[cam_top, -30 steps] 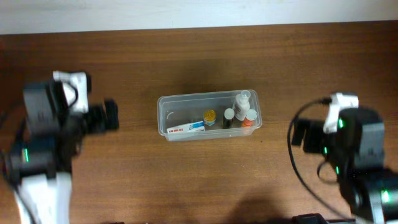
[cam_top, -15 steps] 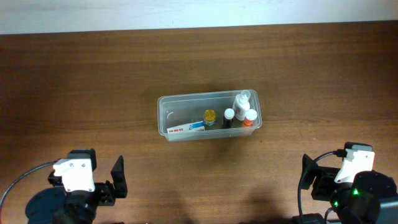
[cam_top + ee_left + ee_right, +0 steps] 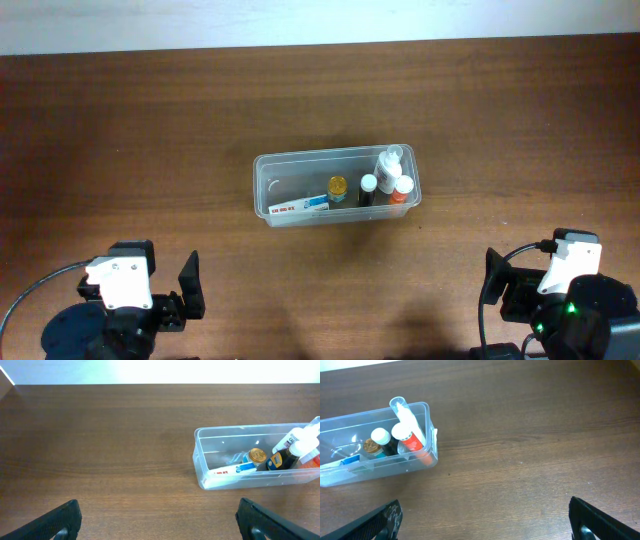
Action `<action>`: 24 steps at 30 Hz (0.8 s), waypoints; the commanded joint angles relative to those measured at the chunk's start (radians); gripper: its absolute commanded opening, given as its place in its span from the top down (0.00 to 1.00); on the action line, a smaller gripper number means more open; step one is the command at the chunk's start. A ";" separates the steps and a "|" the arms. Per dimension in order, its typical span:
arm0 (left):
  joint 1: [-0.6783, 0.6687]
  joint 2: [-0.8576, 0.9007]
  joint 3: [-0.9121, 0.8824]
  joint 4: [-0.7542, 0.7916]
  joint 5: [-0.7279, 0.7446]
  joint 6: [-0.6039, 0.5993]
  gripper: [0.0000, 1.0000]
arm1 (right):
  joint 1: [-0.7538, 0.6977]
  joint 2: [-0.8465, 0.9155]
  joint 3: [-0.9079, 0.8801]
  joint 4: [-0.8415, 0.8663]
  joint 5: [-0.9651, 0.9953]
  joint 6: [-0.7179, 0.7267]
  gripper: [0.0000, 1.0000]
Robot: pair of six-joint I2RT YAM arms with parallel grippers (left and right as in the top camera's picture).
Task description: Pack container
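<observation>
Overhead, a dark brown wood-grain desk fills nearly the whole view, and a pale wall strip runs along its far edge. The container sits near the middle of the desk, long side across. At its right end stand a white bottle, a dark bottle with a white cap and an orange bottle. Left of these are a gold-lidded jar and a white tube with red and blue print. The left end effector is well apart from the container, toward the near left. The right end effector is toward the near right.

From the left wrist, the container lies right of centre on bare wood, with bright white beyond the desk's far edge. The dark fingers stand wide apart, holding nothing.

From the right wrist, the container is at upper left, its bottle end nearest the camera. These fingers are likewise spread wide and empty.
</observation>
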 commanded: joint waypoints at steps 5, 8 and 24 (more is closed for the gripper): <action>0.000 -0.005 -0.010 -0.001 0.014 0.016 0.01 | 0.000 -0.018 -0.008 0.002 0.020 0.007 0.02; 0.000 -0.005 -0.010 -0.001 0.014 0.016 0.01 | 0.000 -0.061 -0.010 -0.016 0.016 0.008 0.02; 0.000 -0.005 -0.010 -0.001 0.014 0.017 0.01 | 0.000 -0.441 -0.567 0.448 -0.030 -0.068 0.02</action>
